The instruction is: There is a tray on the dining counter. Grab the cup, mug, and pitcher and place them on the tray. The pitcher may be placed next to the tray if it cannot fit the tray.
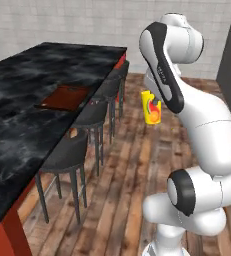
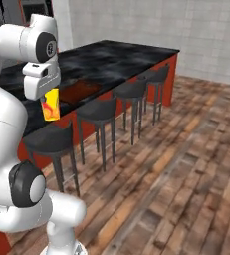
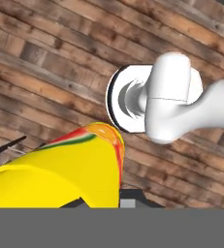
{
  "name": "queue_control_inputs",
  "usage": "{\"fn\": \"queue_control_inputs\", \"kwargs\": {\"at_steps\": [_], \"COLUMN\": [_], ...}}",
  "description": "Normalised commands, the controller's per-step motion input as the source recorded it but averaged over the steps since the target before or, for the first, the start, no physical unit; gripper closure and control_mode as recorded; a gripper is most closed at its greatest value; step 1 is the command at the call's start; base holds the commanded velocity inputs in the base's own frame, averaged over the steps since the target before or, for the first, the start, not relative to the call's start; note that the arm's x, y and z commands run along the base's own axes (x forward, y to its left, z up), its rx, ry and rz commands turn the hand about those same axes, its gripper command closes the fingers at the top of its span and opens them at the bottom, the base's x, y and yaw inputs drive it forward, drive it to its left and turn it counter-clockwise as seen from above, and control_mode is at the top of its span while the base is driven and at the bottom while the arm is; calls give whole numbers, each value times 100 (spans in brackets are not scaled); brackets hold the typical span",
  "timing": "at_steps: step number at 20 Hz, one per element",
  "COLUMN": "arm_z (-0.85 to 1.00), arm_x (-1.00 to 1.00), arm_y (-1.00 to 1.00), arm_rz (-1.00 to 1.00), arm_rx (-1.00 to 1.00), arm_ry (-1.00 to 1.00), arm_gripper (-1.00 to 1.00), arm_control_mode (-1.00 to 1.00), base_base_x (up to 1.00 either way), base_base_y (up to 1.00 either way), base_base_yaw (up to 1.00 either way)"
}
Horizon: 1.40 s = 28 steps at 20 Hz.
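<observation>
The cup (image 3: 60, 169) looms closest — yellow, fruit-marked, clamped in the gripper (image 2: 49, 99) above the wooden floor (image 2: 186, 164), beside 4 stools (image 1: 67, 157). The tray (image 1: 64, 97) lies on the dining counter (image 1: 17, 125).

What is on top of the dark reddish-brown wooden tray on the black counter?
Nothing can be seen on the flat dark reddish-brown wooden tray; its surface looks bare in the left base view. In the right base view, the small yellow fruit-marked cup covers its near part.
</observation>
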Motion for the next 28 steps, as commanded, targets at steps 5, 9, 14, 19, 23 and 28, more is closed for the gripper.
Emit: {"fn": "queue_control_inputs", "kwargs": {"at_steps": [5,9,14,19,23,28], "arm_z": [0,0,0,0,0,0], "arm_x": [0,0,0,0,0,0], "arm_y": [0,0,0,0,0,0], "arm_rz": [0,0,0,0,0,0], "arm_rx": [0,0,0,0,0,0], "arm_ry": [0,0,0,0,0,0], "arm_gripper": [100,100,100,100,100,100], "arm_control_mode": [100,100,100,100,100,100], "base_base_x": [72,73,74,73,73,66], "base_base_y": [-93,-87,-74,-70,-67,-61], "base_base_yaw": [43,45,51,53,55,56]}}
